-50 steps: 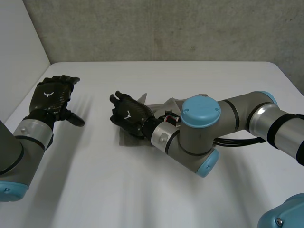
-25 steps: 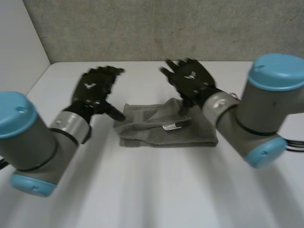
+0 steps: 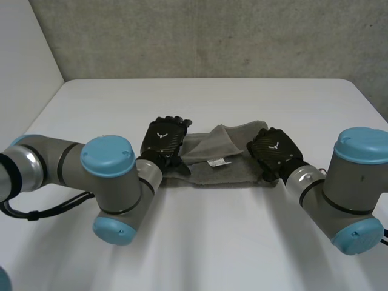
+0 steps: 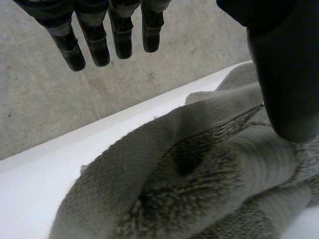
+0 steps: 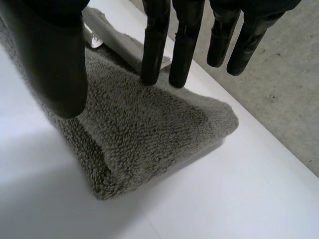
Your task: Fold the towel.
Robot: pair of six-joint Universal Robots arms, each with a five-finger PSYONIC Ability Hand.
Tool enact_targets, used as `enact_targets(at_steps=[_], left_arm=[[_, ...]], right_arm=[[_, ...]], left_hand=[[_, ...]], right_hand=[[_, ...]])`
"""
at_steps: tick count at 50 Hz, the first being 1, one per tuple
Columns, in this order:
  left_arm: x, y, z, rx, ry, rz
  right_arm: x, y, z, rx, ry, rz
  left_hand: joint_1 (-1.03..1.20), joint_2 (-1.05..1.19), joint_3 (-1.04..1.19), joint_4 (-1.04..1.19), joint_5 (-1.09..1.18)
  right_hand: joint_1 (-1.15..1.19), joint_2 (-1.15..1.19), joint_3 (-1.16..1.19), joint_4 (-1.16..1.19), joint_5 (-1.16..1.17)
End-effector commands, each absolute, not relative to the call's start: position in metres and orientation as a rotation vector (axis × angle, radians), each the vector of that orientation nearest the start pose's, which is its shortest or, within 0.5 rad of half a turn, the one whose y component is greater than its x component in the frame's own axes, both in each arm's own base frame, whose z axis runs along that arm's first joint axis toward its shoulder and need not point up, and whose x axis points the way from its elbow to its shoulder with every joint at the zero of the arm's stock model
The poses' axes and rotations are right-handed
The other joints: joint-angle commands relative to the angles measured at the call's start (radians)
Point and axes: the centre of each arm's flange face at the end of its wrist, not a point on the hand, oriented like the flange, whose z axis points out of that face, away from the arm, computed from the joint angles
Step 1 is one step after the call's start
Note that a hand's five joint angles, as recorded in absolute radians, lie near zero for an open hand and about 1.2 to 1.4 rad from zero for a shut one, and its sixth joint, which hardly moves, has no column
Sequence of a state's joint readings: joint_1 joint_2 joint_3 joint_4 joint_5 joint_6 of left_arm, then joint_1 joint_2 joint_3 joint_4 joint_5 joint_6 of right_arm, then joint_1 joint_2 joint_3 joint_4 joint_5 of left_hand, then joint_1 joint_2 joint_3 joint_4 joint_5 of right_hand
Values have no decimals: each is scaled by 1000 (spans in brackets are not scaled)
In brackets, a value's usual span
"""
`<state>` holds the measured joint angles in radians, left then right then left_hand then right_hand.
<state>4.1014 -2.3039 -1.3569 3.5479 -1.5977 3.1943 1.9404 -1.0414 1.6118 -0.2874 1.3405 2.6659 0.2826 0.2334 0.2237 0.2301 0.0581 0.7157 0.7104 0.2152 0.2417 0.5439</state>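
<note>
Head view: a grey towel [image 3: 224, 148], folded into a loose, bunched strip, lies on the white table [image 3: 200, 242] in front of a concrete wall [image 3: 212, 36]. A small white label [image 3: 216, 162] shows near the towel's middle, just below an upturned flap.

(a) The left hand [image 3: 163, 142] rests over the towel's left end, and the left arm [image 3: 109, 176] reaches in from that side. In the left wrist view its fingers [image 4: 122, 35] are straight and held above the rumpled pile, well apart from the thumb [image 4: 284, 64]. The thumb stands over the towel; whether it touches cannot be told. The hand is spread wide and grasps nothing.

(b) The right hand [image 3: 274, 151] sits on the towel's right end, ahead of the right arm [image 3: 351, 182]. In the right wrist view its fingers [image 5: 152, 45] are straight; two fingertips meet the towel's top layer near a folded corner. The thumb [image 5: 55, 55] hangs apart beside the towel's edge. Nothing is pinched or clasped.
</note>
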Motion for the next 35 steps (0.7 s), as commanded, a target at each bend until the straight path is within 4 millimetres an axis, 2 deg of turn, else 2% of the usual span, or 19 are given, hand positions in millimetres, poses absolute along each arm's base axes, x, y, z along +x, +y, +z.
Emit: enact_targets(at_steps=[1, 5, 7, 13, 21, 28, 35], left_arm=[[-353, -289, 128, 845, 2431, -2313], [-348, -299, 128, 807, 2374, -2339], [-337, -313, 125, 729, 2334, -2330], [-320, -330, 124, 637, 2299, -2290], [-277, -363, 132, 456, 2244, -2233], [-272, -365, 126, 449, 2256, -2207], [-276, -359, 120, 475, 2279, -2189]], right_arm=[[275, -287, 128, -1184, 2116, -1795], [276, -289, 117, -1203, 2127, -1782], [277, -289, 115, -1208, 2128, -1773], [277, -290, 113, -1215, 2128, -1770], [277, -289, 112, -1263, 2125, -1778], [277, -287, 110, -1290, 2130, -1769], [276, -287, 110, -1292, 2135, -1764]], left_hand=[[-43, 7, -49, -56, 7], [-43, 7, -49, -56, 7], [-43, 7, -49, -56, 7], [-43, 7, -49, -56, 7], [-43, 7, -49, -56, 7], [-43, 7, -49, -56, 7], [-43, 7, -49, -56, 7]], right_hand=[[334, 339, -41, -67, 331], [628, 633, -41, -67, 625], [680, 685, -41, -67, 677], [681, 686, -41, -67, 678], [681, 686, -41, -67, 678], [681, 686, -41, -67, 678], [681, 686, -41, -67, 678]])
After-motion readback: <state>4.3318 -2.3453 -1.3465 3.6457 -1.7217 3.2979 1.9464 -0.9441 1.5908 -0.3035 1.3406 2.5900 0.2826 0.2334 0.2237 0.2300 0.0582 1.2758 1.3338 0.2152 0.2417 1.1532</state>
